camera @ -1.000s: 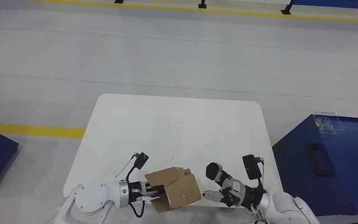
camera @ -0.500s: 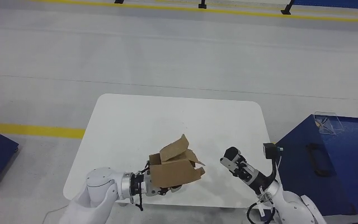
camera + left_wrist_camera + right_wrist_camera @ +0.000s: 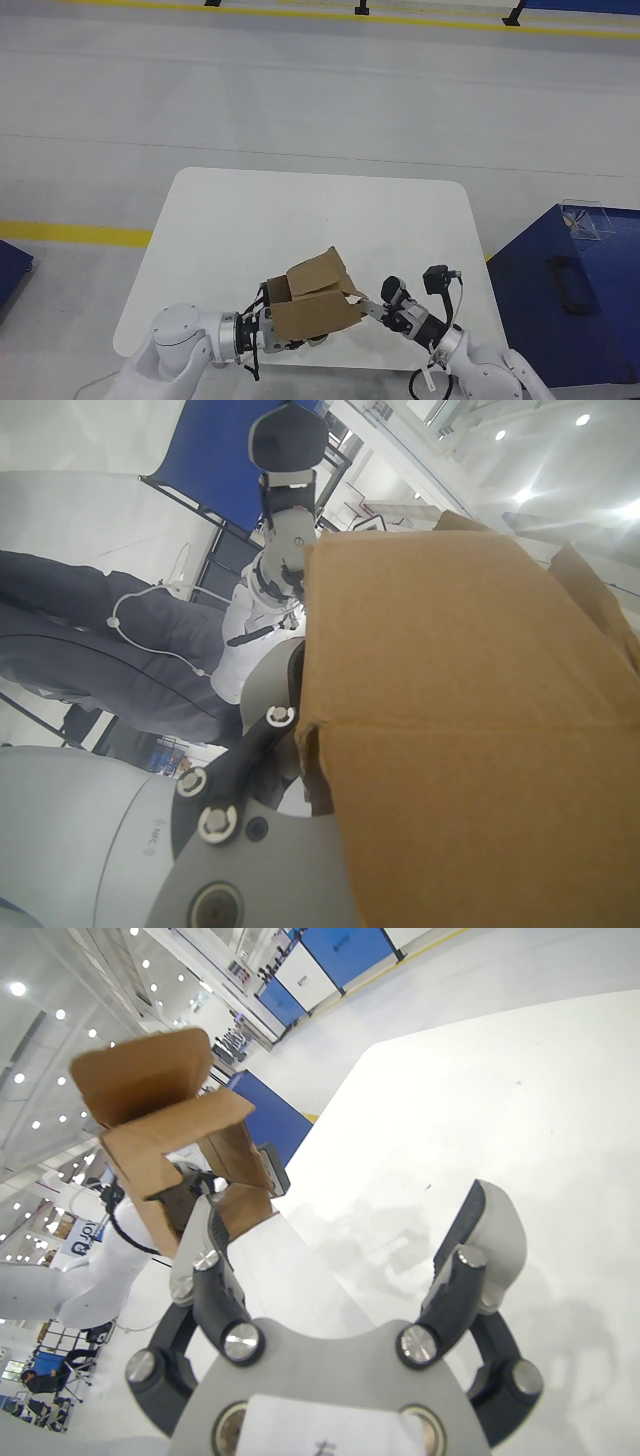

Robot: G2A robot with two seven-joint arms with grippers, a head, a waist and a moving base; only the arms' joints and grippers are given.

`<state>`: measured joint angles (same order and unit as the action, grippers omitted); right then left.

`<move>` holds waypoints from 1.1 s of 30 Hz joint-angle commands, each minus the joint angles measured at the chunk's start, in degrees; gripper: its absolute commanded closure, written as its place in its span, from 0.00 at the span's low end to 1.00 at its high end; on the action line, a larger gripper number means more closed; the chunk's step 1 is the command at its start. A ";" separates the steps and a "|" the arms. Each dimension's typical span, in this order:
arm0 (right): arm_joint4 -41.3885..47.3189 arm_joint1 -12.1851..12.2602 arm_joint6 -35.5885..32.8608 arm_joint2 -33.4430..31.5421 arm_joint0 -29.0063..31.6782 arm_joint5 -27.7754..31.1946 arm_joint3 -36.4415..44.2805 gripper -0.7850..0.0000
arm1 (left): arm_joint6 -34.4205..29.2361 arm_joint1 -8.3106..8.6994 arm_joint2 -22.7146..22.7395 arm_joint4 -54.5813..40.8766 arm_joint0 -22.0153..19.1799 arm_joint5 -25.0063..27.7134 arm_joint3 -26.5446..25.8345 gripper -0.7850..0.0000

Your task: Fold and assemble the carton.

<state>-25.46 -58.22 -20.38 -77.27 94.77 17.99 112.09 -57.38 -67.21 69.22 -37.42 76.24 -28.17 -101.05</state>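
Carton [image 3: 315, 300]: brown corrugated card, half erected; body squared into a tube, top flaps standing open and splayed, one tilted up, a lower flap hanging loose at the open end.
Carton place: raised just ahead of the left gripper [image 3: 260, 329], between the two grippers, open end turned toward the right one.
Left gripper: clamped on a side wall, with the card running between the fingers; likely held so to steady the carton for flap work by the other arm.
Right gripper [image 3: 345, 1208]: fingers spread wide with nothing between them, one fingertip right at the loose lower flap; touching or just short, cannot tell. Probably set to press that flap inward.
Table [image 3: 300, 210]: white, below both grippers.
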 commanded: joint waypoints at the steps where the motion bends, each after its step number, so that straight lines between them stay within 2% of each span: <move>1: -2.14 -0.17 -0.96 1.89 -0.75 -0.78 -0.78 0.00 | 0.14 0.11 -0.01 -0.21 0.31 0.42 -0.19 1.00; 8: -3.53 -0.86 -2.30 6.93 -2.93 -0.74 -2.60 0.00 | 0.83 0.35 -0.33 -1.26 0.40 1.20 0.31 1.00; 14: -0.18 -0.82 0.85 3.71 -2.26 -0.17 -1.86 0.00 | 1.38 0.56 -0.44 -1.97 -0.01 1.39 1.24 1.00; 23: 1.46 -0.33 1.94 -0.94 2.61 3.19 3.71 0.00 | 4.07 0.95 -0.34 -0.60 -0.18 2.85 1.70 1.00; 27: 1.14 -0.41 0.72 0.12 3.01 3.04 4.48 0.00 | 4.33 1.05 -0.66 -0.74 -0.20 3.16 1.58 1.00; 33: -1.03 -0.93 0.93 3.35 0.34 1.55 2.93 0.00 | 4.60 1.22 -1.14 -0.33 -0.26 4.34 1.31 1.00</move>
<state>-26.38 -59.09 -19.70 -74.09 95.51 19.80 115.26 -52.85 -66.02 68.12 -37.84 75.98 -24.11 -99.73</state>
